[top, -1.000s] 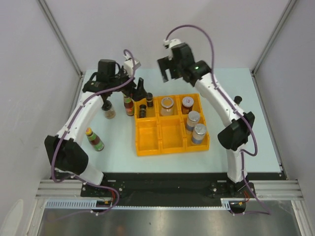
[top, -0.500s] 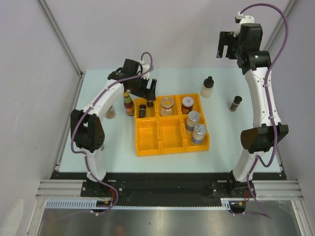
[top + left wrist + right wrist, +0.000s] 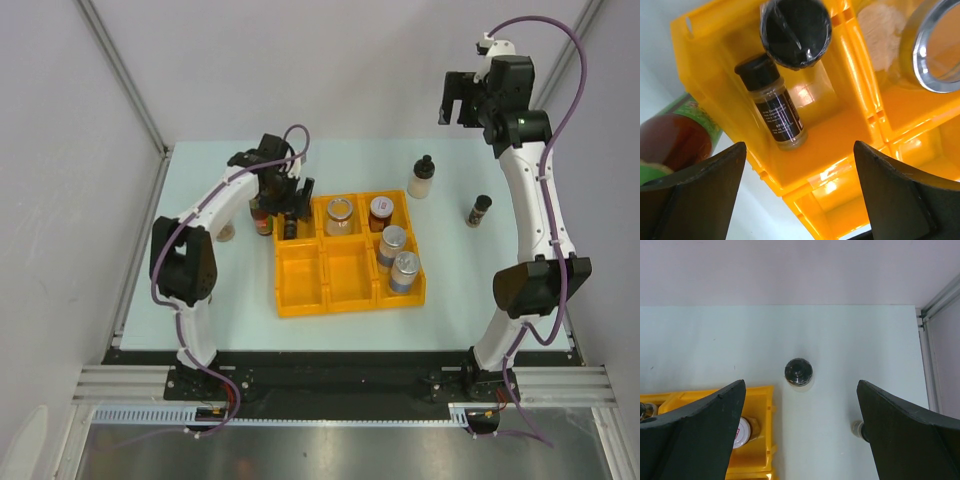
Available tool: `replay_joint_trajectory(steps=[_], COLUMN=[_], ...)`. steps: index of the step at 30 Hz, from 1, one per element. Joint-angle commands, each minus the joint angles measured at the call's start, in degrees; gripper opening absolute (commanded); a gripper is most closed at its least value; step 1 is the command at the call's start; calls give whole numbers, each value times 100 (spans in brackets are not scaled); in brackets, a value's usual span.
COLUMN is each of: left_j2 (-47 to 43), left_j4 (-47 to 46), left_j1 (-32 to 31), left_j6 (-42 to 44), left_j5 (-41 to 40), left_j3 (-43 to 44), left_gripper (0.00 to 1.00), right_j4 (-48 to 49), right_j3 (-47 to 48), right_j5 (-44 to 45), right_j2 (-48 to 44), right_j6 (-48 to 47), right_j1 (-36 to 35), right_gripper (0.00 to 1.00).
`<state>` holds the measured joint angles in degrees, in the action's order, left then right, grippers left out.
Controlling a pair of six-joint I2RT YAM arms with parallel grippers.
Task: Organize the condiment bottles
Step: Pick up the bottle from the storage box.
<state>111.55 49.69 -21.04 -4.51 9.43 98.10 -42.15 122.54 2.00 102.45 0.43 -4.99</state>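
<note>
My left gripper [image 3: 291,199] is open and empty, just above the back-left compartment of the yellow tray [image 3: 300,300]. In the left wrist view [image 3: 800,200] two black-capped spice jars [image 3: 772,102] [image 3: 795,29] are in that compartment. A red sauce bottle with a green label [image 3: 675,135] [image 3: 261,214] stands just outside the tray's left wall. My right gripper [image 3: 458,107] is open and empty, high over the back right. Below it stand a black-capped bottle [image 3: 798,372] [image 3: 422,177] and a small spice jar [image 3: 479,210] on the table.
The tray also holds a silver-lidded clear jar [image 3: 339,213], a red jar [image 3: 379,212] and two blue-labelled shakers [image 3: 391,243] [image 3: 404,271]. A small jar [image 3: 225,232] stands left of the sauce bottle, partly hidden by my left arm. Grey walls close in the table.
My right arm swung up from over the tray to the back right, uncovering the two bottles there. My left gripper moved down over the tray's back-left compartment.
</note>
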Motion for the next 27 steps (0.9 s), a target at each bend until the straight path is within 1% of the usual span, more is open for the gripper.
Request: replay_joint_trajectory(steps=[1,2,4,11,19,24,27], left_j2=[217,262,323,745,1027,966,667], left_j4=[58,58,32,14,-56,-118,-362], left_j1=[-119,-137,-181,-260,-322,-331,-348], left_j6=[-103,-94,-111,-102,-120,-137,-146], left_j5=[-240,-292,-275,-284,-442,-758,-1108], left_j3=[-143,-134,-160,-151,-283,-362,-537], left_gripper=[93,93,92,84,83,83,78], right_j4=[251,260,278,348,383,392,392], right_j3=[-72,-107,-169,-388,-529,-582,-635], right_j5=[-147,-295,-314,-437,-578,-639,-675], right_j2=[-41,-33,-50,-120,-77,-41,-15], right_j6=[107,124,133,124,133,133,133], right_j1=[25,25,42,42,51,51,42], right_gripper=[100,100,100,100,100,100,100])
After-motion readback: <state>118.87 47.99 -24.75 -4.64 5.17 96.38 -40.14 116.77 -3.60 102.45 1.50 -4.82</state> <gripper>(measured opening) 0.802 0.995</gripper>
